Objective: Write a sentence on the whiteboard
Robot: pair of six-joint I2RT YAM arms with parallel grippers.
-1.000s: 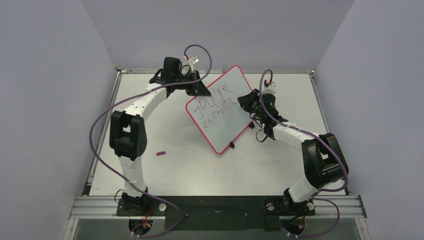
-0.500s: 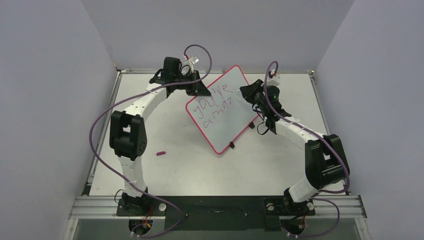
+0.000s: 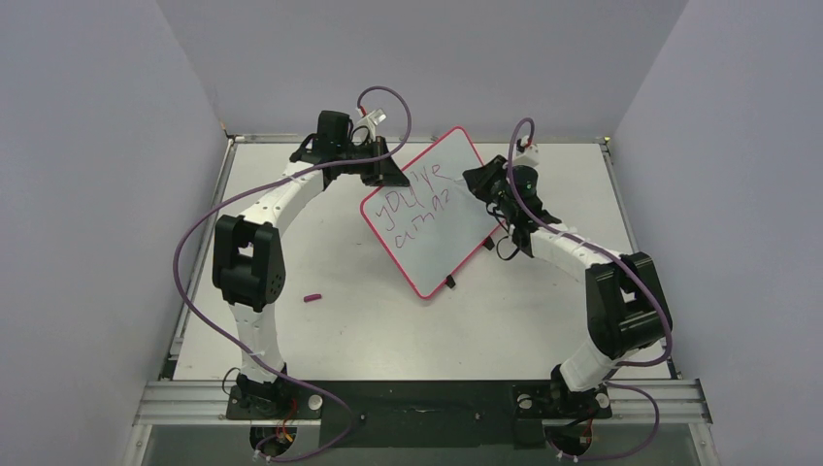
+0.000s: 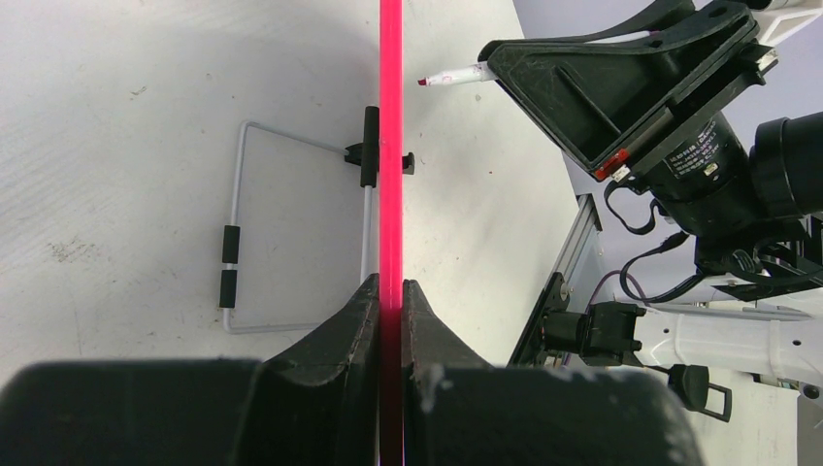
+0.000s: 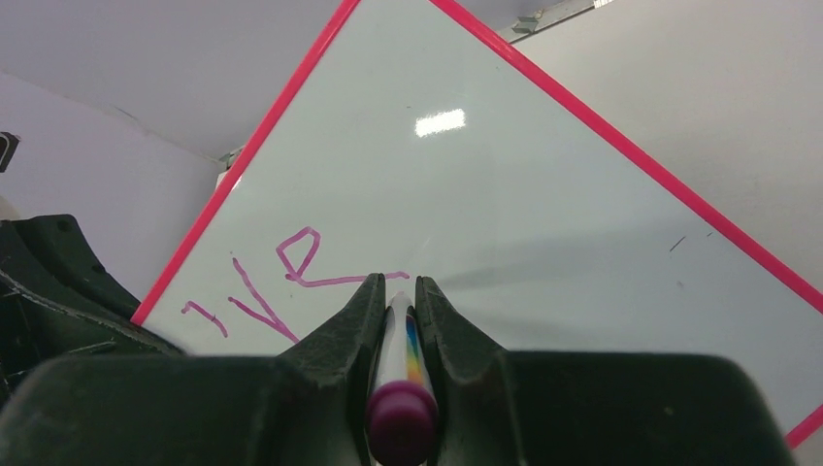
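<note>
- My right tool is clamped narrowly on the marker pen, which points at the whiteboard.
- My left tool pinches the board's red rim edge-on and props it tilted at the far middle of the worktop.
- The sentence is part done: two purple lines (the second looks unfinished). I judge we are mid-writing. Next, the tip must land lightly just past the last letter, with the board kept steady.
- Hidden: the right tool blocks the pen tip in its own view. In the left wrist view the tip seems just off the face. The lettering is scrawled but reads roughly "you're amaz", and the left tool leaves its start clear.
</note>
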